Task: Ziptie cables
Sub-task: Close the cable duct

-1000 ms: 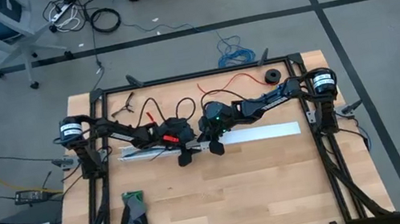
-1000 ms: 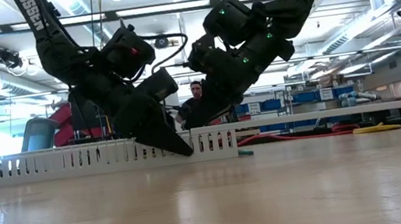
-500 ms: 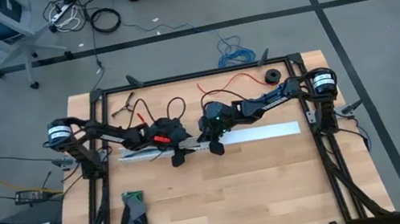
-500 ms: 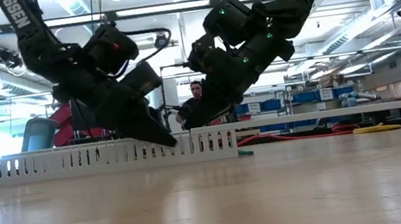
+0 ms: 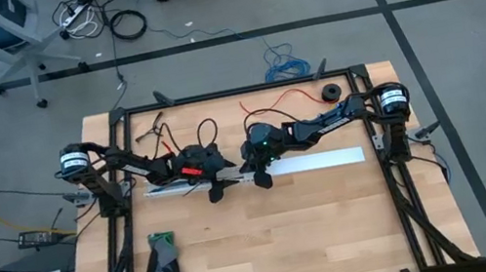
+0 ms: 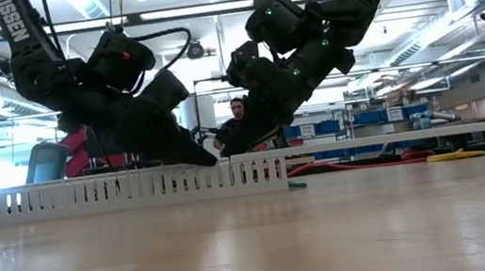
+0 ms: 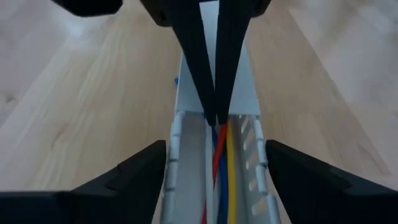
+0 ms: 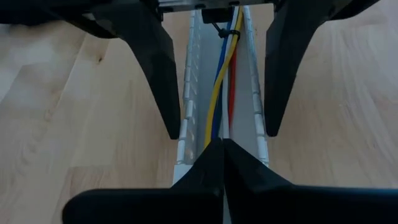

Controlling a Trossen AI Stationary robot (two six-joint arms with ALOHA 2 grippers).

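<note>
Lengthwise, the cables [image 8: 222,74] are lying inside the white channel [image 5: 326,161], running left to right across the table. The right gripper [image 8: 219,152], fingers pressed together, is pinching them at the channel's middle. The left gripper [image 7: 214,163] is straddling the channel just left of that point, fingers spread on either wall. Lettering on the arms in the low view is reading partly as "TROSSEN".
</note>
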